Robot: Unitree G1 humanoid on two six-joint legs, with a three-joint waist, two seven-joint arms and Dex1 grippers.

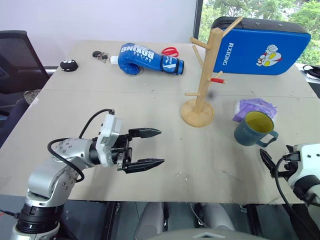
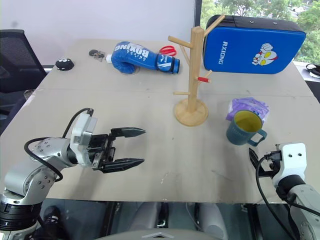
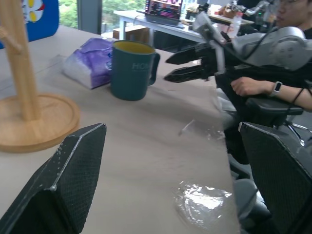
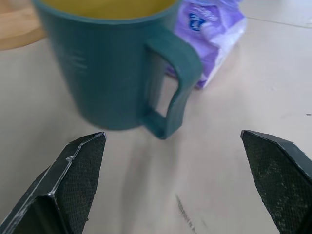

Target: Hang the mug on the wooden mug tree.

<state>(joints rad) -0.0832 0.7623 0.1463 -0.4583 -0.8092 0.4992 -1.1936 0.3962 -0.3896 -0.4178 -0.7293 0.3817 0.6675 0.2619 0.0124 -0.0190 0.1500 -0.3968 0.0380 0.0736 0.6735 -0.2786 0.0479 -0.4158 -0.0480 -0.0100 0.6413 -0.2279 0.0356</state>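
The teal-blue ceramic mug with a yellow-green interior [image 1: 254, 128] stands upright on the beige surface [image 1: 165, 100], on the right side, just in front of a purple plastic packet [image 1: 254, 108] that it touches or nearly touches. Its loop handle [image 4: 171, 90] faces near and a little right, toward the right tool [image 4: 180, 180]. The light wooden mug tree with a round disc base and angled pegs [image 1: 202, 80] is to the mug's left and slightly farther away, near but apart from it; one peg is red-tipped.

The right tool sits just short of the mug at the near right edge, its black fingers spread wide apart and empty, the handle framed between them in the wrist view. The left tool [image 1: 144, 148] hovers over the near left of the surface, pointing right, fingers also apart and holding nothing.

The mug is likely rigid, moderately heavy and smooth-glazed, so it could slip in hard fingers and would chip if knocked against the post. It looks empty, so tipping it should spill nothing. The best hold is probably across the rim and wall on the side opposite the handle, or low on the body, leaving the loop free to slide over a peg. Pinching the handle itself would block the peg and let the body swing.
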